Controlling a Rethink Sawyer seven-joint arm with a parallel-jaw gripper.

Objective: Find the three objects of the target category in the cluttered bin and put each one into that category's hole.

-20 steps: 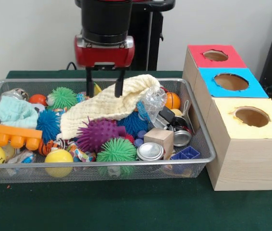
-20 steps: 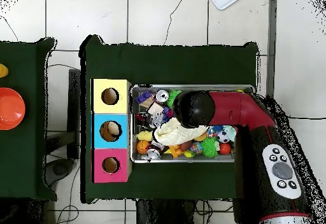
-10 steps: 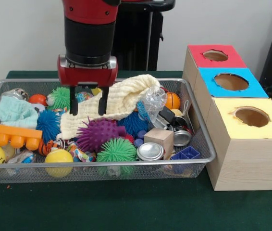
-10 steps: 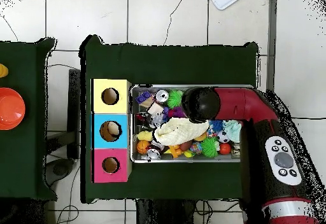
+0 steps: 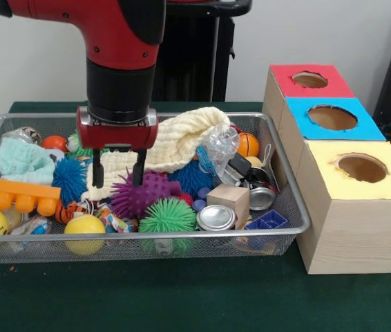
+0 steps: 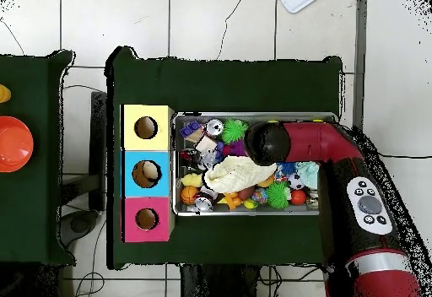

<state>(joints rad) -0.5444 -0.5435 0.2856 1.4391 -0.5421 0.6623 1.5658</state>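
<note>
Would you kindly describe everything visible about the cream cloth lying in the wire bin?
The cream waffle-textured cloth looks soft and cottony. It lies crumpled and draped across the middle of the silver wire-mesh bin, on top of the toys, rising to a bunched hump at its right end beside a clear crinkled plastic wrapper. Its lower left end rests beside the purple spiky ball, where the open red and black gripper reaches down.

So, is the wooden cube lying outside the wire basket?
No, the wooden cube sits inside the wire basket, next to a round metal tin.
</note>
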